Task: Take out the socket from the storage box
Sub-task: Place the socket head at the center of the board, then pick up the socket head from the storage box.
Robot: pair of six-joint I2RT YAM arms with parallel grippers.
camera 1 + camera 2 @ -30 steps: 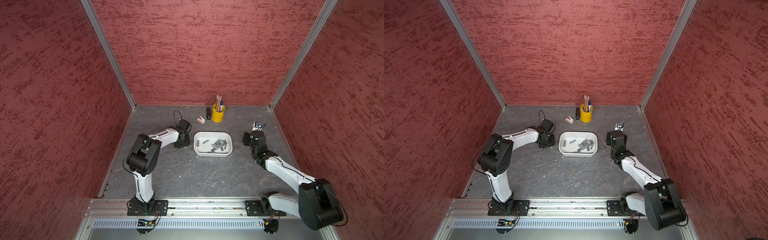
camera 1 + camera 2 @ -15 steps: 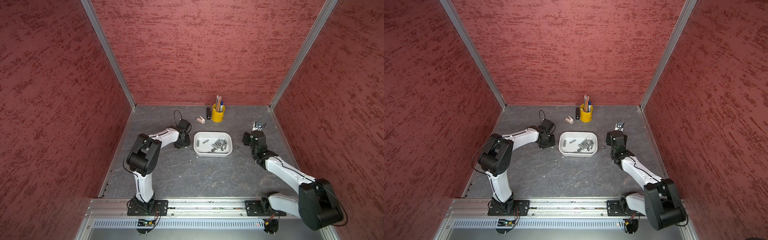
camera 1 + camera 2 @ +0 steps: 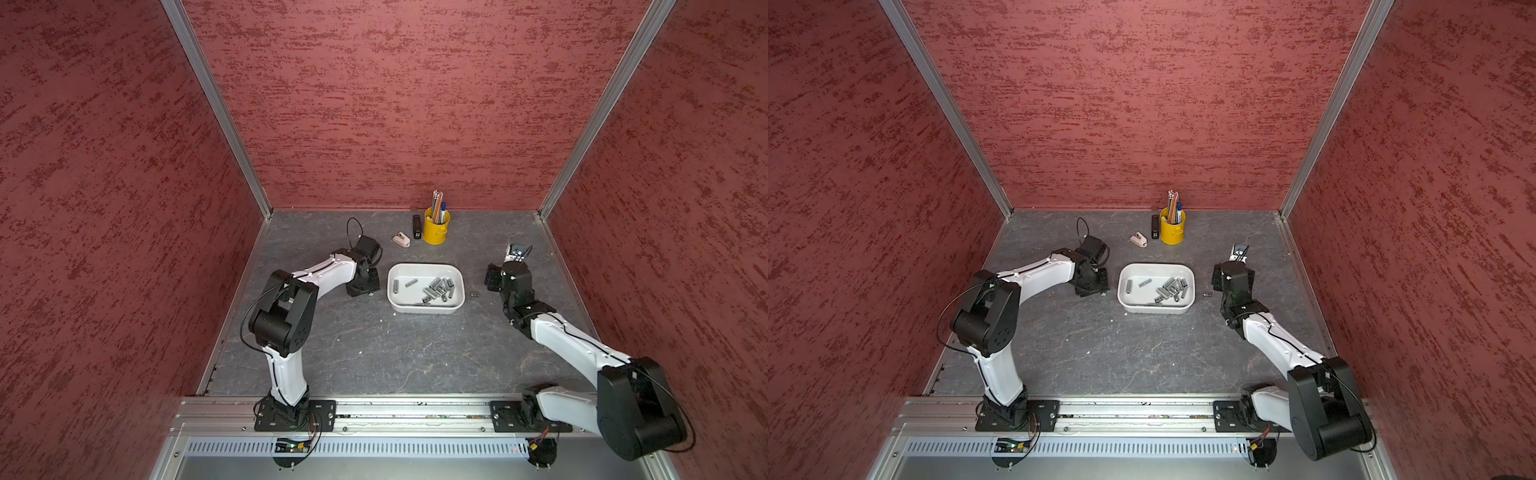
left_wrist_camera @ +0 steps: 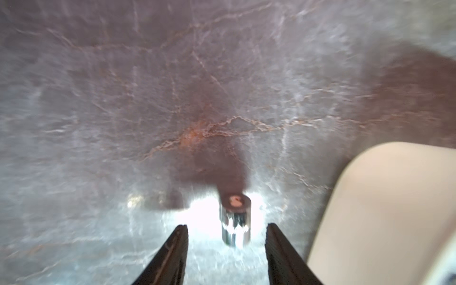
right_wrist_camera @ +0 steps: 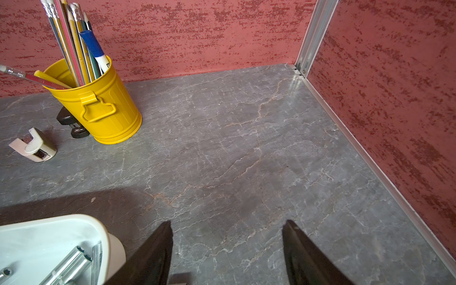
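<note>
You had little to read here. The upright socket (image 4: pixel 235 219) showed a blurred mark on its top face, perhaps an 8 or an S. The blue-capped marker (image 5: pixel 96 50) in the yellow pen cup (image 5: pixel 106 116) bore cut-off dark print, illegible.

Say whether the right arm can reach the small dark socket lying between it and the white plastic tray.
Probably yes: the socket lies on the table near the open right gripper, nothing between.
</note>
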